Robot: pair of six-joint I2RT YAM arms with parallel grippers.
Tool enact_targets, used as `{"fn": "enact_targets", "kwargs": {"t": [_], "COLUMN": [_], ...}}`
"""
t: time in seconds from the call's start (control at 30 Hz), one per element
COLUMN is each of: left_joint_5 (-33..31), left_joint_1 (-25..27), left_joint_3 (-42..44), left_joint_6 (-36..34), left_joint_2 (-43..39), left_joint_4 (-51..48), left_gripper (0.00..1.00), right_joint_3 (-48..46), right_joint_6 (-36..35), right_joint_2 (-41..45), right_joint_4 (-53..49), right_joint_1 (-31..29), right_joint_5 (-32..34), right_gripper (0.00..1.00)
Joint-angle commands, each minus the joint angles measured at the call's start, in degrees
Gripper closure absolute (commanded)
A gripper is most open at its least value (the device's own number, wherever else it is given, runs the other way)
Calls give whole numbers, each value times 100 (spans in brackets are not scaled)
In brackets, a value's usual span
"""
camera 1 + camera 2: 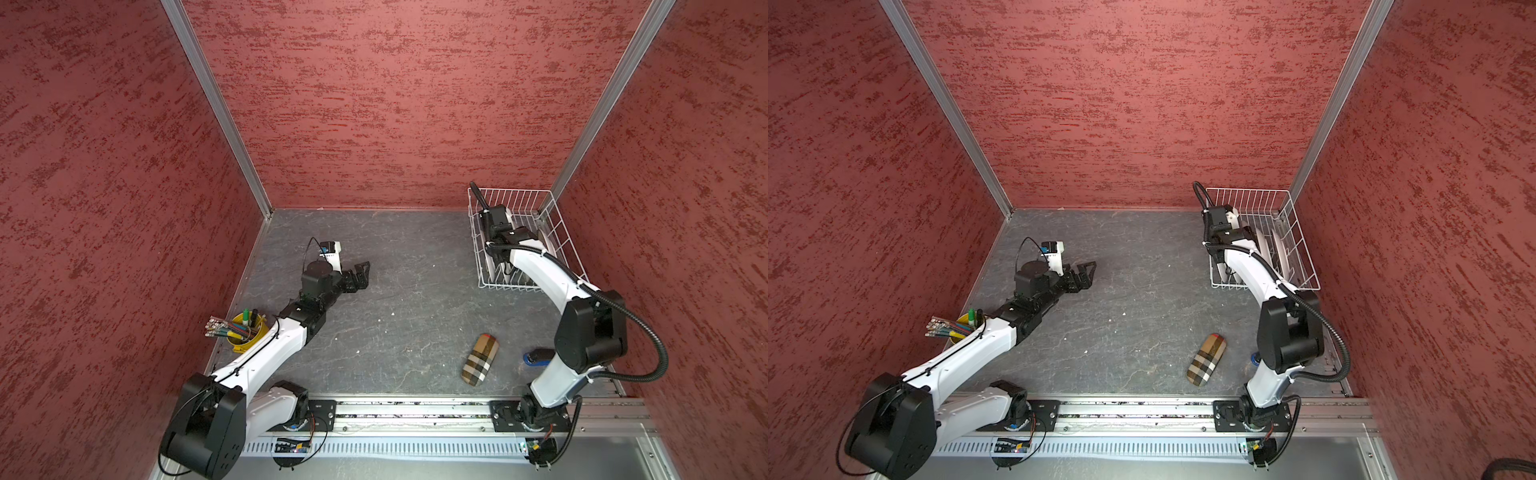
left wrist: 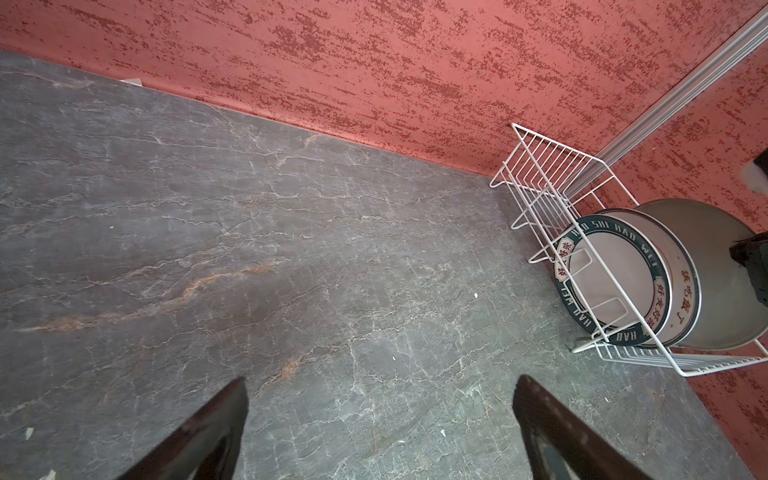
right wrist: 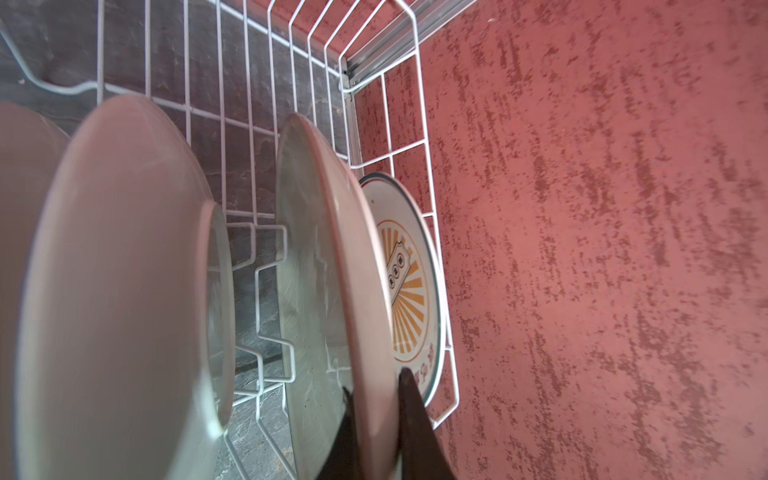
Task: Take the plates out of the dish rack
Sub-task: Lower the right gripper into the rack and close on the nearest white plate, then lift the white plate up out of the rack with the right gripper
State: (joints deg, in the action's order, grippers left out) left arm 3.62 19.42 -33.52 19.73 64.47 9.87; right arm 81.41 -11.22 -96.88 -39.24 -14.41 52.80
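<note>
The white wire dish rack (image 1: 511, 191) (image 1: 1250, 190) stands in the back right corner. Several plates stand on edge between its prongs. My right gripper (image 3: 375, 380) reaches into the rack and is shut on the rim of the plain pale grey plate (image 3: 316, 270), one finger on each face. Behind that plate stands a white plate with an orange sunburst (image 3: 409, 286). Two pale plates (image 3: 124, 270) stand on its other side. The left wrist view shows the plate with the dark lettered rim (image 2: 611, 270) at the rack's near end. My left gripper (image 1: 362, 275) (image 2: 380, 380) hovers open over bare table, left of centre.
A yellow cup of pens (image 1: 245, 328) stands by the left wall beside my left arm. A plaid case (image 1: 480, 359) and a blue stapler (image 1: 538, 357) lie at the front right. Red walls close in the table on three sides; the rack (image 3: 419, 124) sits against the right wall.
</note>
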Motion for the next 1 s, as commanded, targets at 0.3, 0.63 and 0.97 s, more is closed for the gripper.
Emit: {"fn": "enact_targets", "kwargs": {"t": [0.3,0.63,0.97], "left_joint_5": [110,220,828], "left_joint_1": [27,27,-195], "left_joint_3": [12,-91,-201], "left_joint_6": [51,114,577], "left_joint_2": [13,118,414], "left_joint_4": [50,26,139], "left_gripper": [1,1,1], "right_joint_3": [642,643,766], "right_joint_6": [-371,-650,-1108], "right_joint_2": [571,892,1338], "right_joint_4": [336,661,1198], "right_joint_1": [-450,-562,-576], "right_joint_5": [441,564,380], "right_gripper": [100,100,100]}}
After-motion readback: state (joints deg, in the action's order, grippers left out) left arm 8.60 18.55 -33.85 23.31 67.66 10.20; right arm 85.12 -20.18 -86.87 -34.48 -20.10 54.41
